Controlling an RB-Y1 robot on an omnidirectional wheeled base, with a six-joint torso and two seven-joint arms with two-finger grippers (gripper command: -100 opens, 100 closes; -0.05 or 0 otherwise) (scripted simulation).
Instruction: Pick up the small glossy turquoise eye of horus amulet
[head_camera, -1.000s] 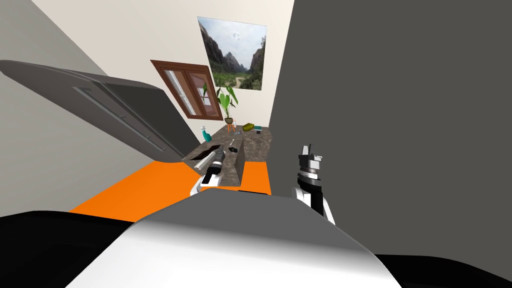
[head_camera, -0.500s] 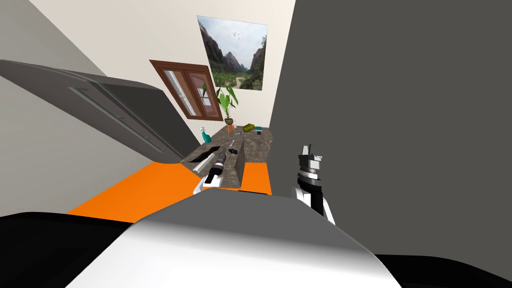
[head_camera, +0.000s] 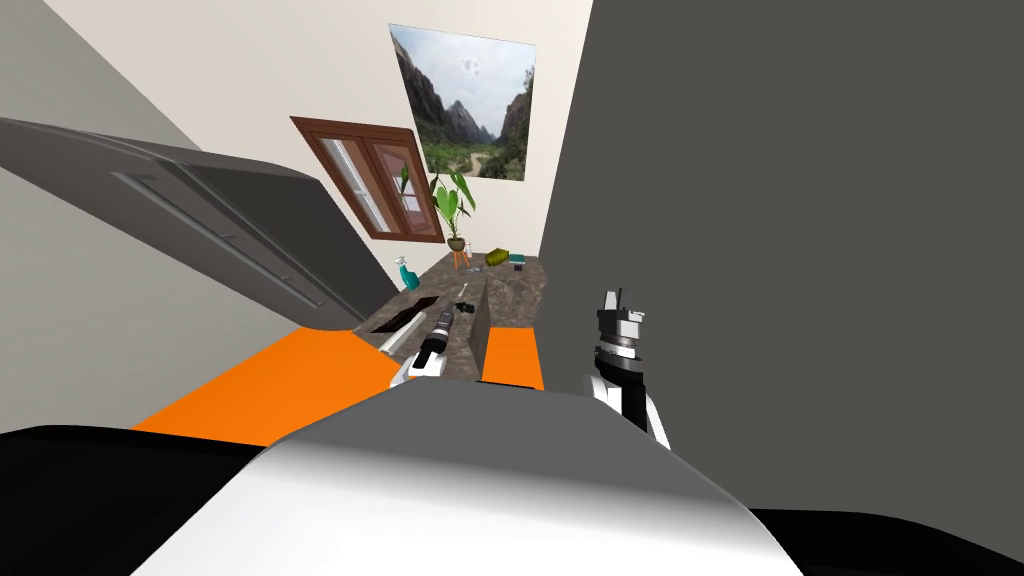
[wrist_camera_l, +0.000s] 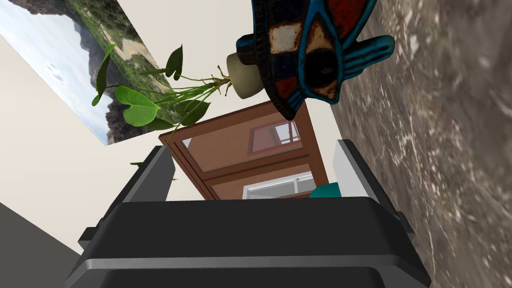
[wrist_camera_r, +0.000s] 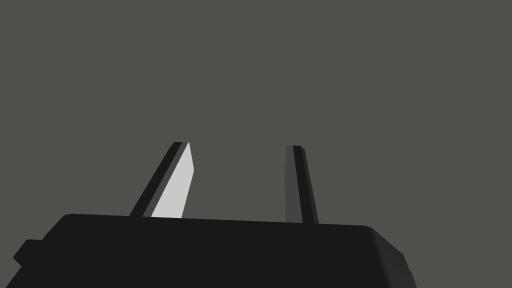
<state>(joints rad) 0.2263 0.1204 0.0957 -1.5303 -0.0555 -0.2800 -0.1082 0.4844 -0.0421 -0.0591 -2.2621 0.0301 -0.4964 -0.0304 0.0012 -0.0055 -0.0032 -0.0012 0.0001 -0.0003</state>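
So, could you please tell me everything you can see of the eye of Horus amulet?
The amulet is a flat eye shape with a turquoise-blue outline, a dark body, red, cream and brown patches, a dark round pupil and a ribbed turquoise fin on one side. It appears to rest on the mottled brown counter, just beyond the left gripper, whose open fingers do not touch it. Part of it is cut off by the picture's edge.

Open gap between left tool and amulet; countertop alongside; plant pot seemingly behind.
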